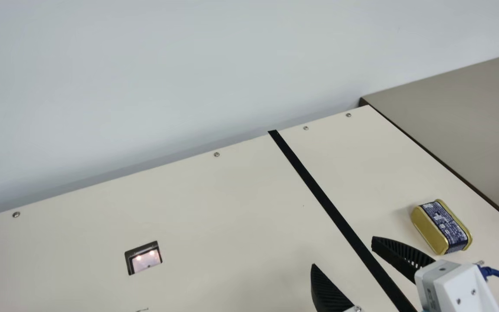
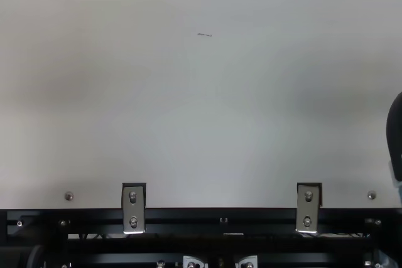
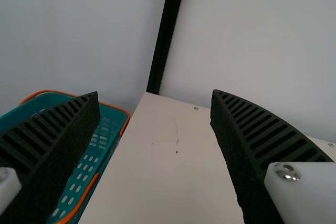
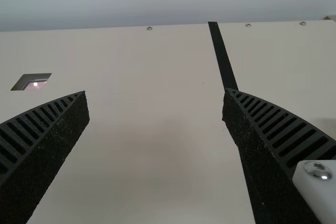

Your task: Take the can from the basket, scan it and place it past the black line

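My right gripper (image 1: 342, 259) stands open over the table in the main view, its fingers on either side of the black line's near stretch. The can (image 1: 441, 226), gold with a dark blue label, lies on the table to the right of the black line (image 1: 319, 190). In the right wrist view, my right gripper (image 4: 156, 93) is open with nothing between its fingers, near the black line (image 4: 224, 64). My left gripper (image 3: 155, 94) is open and holds nothing; beyond one of its fingers is the teal basket (image 3: 79, 184) with an orange rim.
A scanner window (image 1: 144, 258) is set into the tabletop left of the black line. Behind the table (image 1: 215, 195) rises a pale wall, and a grey-brown surface (image 1: 461, 104) lies past its right edge. A black post (image 3: 167, 35) stands near the basket.
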You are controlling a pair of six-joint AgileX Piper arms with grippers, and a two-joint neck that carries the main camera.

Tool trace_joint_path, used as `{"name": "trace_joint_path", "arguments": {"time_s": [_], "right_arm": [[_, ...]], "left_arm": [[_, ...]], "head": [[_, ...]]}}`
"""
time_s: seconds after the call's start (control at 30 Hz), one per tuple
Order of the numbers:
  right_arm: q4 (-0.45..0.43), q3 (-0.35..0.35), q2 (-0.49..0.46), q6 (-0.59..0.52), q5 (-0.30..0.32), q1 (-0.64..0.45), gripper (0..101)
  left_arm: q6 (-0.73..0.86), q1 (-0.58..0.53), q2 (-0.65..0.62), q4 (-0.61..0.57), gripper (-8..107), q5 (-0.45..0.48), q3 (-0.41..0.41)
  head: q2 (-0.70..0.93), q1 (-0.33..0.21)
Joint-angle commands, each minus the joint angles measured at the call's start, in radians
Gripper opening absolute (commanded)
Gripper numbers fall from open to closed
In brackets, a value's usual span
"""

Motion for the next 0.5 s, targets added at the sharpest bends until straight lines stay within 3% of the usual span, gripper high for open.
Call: {"name": "trace_joint_path", "arguments": {"time_s": [0.0, 0.47], "right_arm": [[0.0, 0.0, 0.0, 0.0, 0.0, 0.0, 101], [0.0, 0.0, 0.0, 0.0, 0.0, 0.0, 101]], "left_arm": [[0.0, 0.0, 0.0, 0.0, 90, 0.0, 0.0], [0.0, 0.0, 0.0, 0.0, 90, 0.0, 0.0]], "head": [[-0.02, -0.037], [-0.02, -0.037]]}}
